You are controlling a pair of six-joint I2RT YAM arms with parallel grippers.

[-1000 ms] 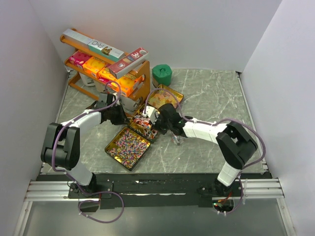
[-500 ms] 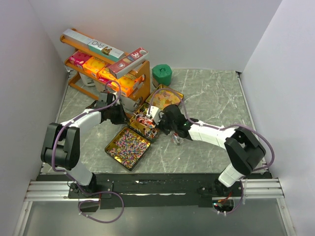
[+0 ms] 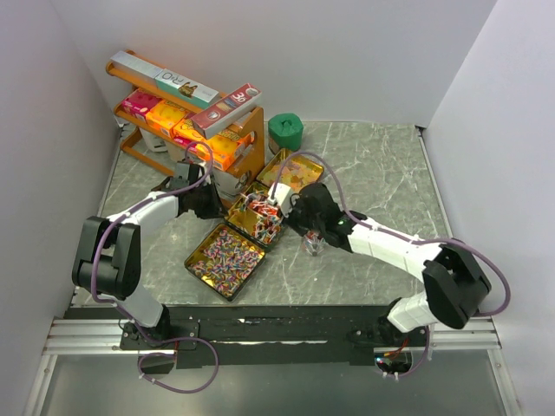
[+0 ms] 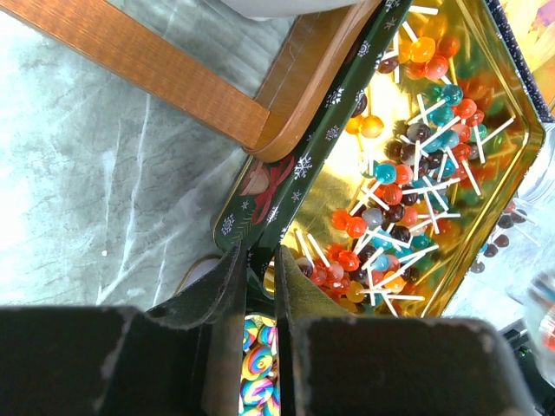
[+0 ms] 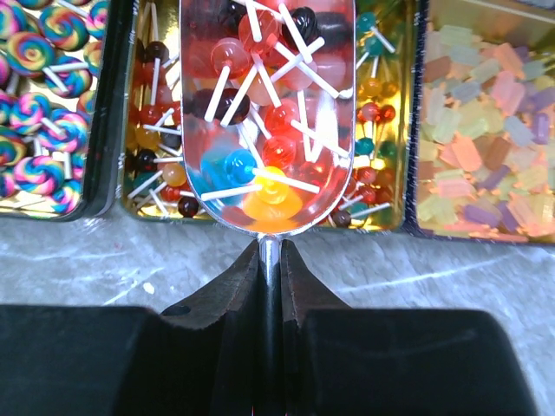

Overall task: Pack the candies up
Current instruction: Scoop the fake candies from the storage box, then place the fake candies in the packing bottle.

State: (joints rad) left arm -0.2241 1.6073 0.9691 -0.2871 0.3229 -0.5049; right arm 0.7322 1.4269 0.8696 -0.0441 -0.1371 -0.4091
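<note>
Three open tins lie side by side: swirl lollipops [image 3: 224,257], red-blue-yellow ball lollipops [image 3: 257,218] and pastel orange-yellow sweets [image 3: 293,170]. My left gripper [image 3: 224,206] is shut on the dark green rim of the middle tin [image 4: 325,139], its fingertips [image 4: 290,269] pinching the wall, with swirl candies [image 4: 257,364] below. My right gripper [image 5: 270,247] is shut on the handle of a clear scoop [image 5: 269,113] filled with ball lollipops, held above the middle tin [image 5: 156,165]. Swirl candies [image 5: 43,113] lie to its left and pastel sweets [image 5: 490,130] to its right.
A wooden rack [image 3: 186,113] with orange and pink boxes stands at the back left, right behind the tins. A green lidded jar [image 3: 284,132] stands behind the pastel tin. A small clear object [image 3: 312,247] lies on the marble top beside my right arm.
My right arm has swung its elbow out to the right, and the scoop has shifted a little right and back over the middle tin. The left arm has not moved.
</note>
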